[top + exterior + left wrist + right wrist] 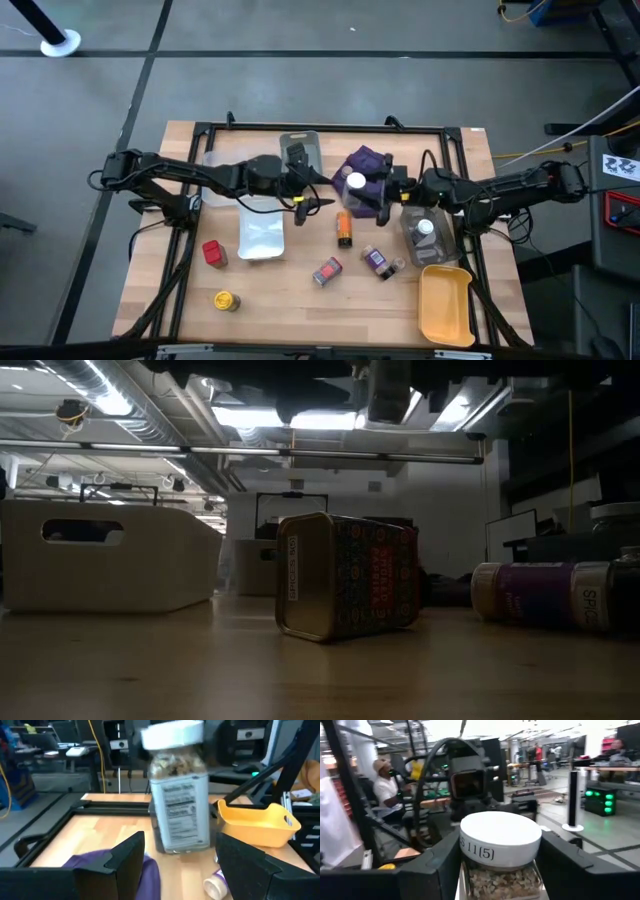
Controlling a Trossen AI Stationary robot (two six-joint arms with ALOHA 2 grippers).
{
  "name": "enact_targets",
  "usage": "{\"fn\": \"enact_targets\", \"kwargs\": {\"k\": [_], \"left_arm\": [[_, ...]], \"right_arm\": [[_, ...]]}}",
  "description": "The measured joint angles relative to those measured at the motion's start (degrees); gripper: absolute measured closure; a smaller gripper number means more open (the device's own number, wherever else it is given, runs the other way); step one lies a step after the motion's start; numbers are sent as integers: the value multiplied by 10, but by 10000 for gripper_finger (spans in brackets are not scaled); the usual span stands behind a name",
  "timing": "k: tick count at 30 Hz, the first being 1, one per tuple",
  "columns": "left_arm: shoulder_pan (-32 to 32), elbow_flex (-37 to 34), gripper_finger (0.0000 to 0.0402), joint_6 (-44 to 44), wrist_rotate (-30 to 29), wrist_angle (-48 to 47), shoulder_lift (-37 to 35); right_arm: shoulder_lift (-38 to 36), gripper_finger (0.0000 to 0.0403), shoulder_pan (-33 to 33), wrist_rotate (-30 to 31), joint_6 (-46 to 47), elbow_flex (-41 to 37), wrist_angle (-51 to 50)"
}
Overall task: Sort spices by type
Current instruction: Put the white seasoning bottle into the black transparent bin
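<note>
We see the right gripper (500, 870) clasping a white-capped jar (355, 182) above the purple cloth (368, 165), mid-table. The left gripper (180, 860) faces it, fingers apart, seemingly empty. The jar's base is hidden from us.

A patterned tin (345, 575) lies beside a purple-labelled jar (545, 595).

A white-capped jar (355, 182) of pale chunks is held upright above table centre. Toward 6 o'clock, an orange jar (344, 229), patterned tin (327, 271) and purple-labelled jar (378, 261) are lying down. A red jar (213, 253) and yellow jar (226, 300) are sitting at 8 o'clock.
</note>
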Motion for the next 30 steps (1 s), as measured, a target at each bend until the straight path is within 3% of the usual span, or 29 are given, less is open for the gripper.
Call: {"fn": "enact_targets", "kwargs": {"k": [14,23,30], "left_arm": [[-19,0,174,0,7,70,-1],[-23,0,174,-4,-22,90,-1],[-27,0,174,-13,-22,135,22]], "right_arm": [[0,187,-2,-25,-32,0,18],[1,187,-2,-50,-58,0,29],[42,187,-2,-50,-63,0,88]]}}
